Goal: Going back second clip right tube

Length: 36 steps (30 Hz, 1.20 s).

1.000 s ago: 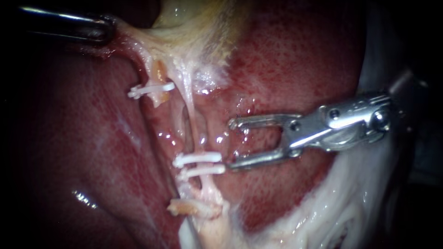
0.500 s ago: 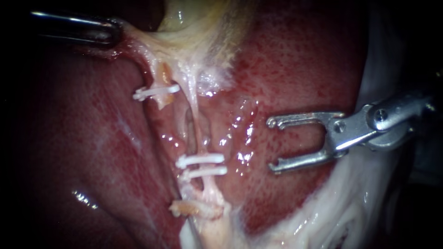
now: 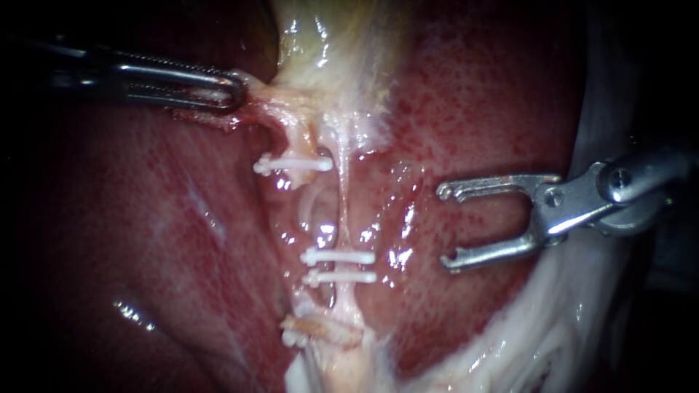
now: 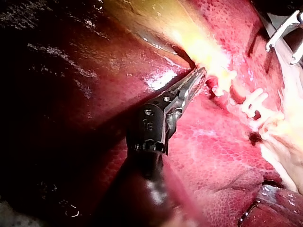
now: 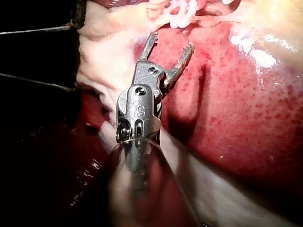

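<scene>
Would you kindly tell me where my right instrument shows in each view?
Endoscope view: the right instrument enters from the right, pincer open, beside the paired clips.
Left wrist view: it lies far ahead of the left instrument, beyond the clips.
Right wrist view: it points at the clips, just short of them.
Shared landmark: the paired clips.

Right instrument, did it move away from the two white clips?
Yes. The right instrument backed off rightward from the paired clips, jaws open.
</scene>
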Each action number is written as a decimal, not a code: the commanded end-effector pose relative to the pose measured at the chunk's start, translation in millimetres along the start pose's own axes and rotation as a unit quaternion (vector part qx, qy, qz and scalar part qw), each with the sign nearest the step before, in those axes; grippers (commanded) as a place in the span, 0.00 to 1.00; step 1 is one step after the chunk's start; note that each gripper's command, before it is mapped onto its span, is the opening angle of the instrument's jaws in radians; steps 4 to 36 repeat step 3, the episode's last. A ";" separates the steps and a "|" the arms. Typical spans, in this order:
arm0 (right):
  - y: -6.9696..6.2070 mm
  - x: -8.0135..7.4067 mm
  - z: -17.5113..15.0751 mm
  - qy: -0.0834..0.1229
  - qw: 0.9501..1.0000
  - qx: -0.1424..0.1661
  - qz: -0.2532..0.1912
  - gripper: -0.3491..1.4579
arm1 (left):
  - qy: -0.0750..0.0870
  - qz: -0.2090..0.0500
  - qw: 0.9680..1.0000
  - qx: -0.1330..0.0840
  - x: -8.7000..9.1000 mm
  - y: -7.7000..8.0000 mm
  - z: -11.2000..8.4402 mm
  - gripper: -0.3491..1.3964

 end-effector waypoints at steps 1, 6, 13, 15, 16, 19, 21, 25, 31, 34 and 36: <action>0.0 0.1 0.1 -0.001 1.000 0.000 0.000 0.47 | 0.000 0.000 1.000 -0.001 0.1 0.0 -0.3 0.00; 0.0 0.1 0.3 -0.002 1.000 0.000 -0.003 0.47 | -0.001 -0.001 1.000 -0.003 0.4 0.0 -0.7 0.00; 0.0 0.1 0.3 -0.002 1.000 0.000 -0.003 0.47 | -0.001 -0.001 1.000 -0.003 0.4 0.0 -0.7 0.00; 0.0 0.1 0.3 -0.002 1.000 0.000 -0.003 0.47 | -0.001 -0.001 1.000 -0.003 0.4 0.0 -0.7 0.00; 0.0 0.1 0.3 -0.002 1.000 0.000 -0.003 0.47 | -0.001 -0.001 1.000 -0.003 0.4 0.0 -0.7 0.00; 0.0 0.1 0.3 -0.002 1.000 0.000 -0.003 0.47 | -0.001 -0.001 1.000 -0.003 0.4 0.0 -0.7 0.00; 0.0 0.1 0.3 -0.002 1.000 0.000 -0.003 0.47 | -0.001 -0.001 1.000 -0.003 0.4 0.0 -0.7 0.00; 0.0 0.1 0.3 -0.002 1.000 0.000 -0.003 0.47 | -0.001 -0.001 1.000 -0.003 0.4 0.0 -0.7 0.00; 0.0 0.1 0.3 -0.002 1.000 0.000 -0.003 0.47 | -0.001 -0.001 1.000 -0.003 0.4 0.0 -0.7 0.00; 0.0 0.1 0.3 -0.002 1.000 0.000 -0.003 0.47 | -0.001 -0.001 1.000 -0.003 0.4 0.0 -0.7 0.00; 0.0 0.1 0.3 -0.002 1.000 0.000 -0.003 0.47 | -0.001 -0.001 1.000 -0.003 0.4 0.0 -0.7 0.00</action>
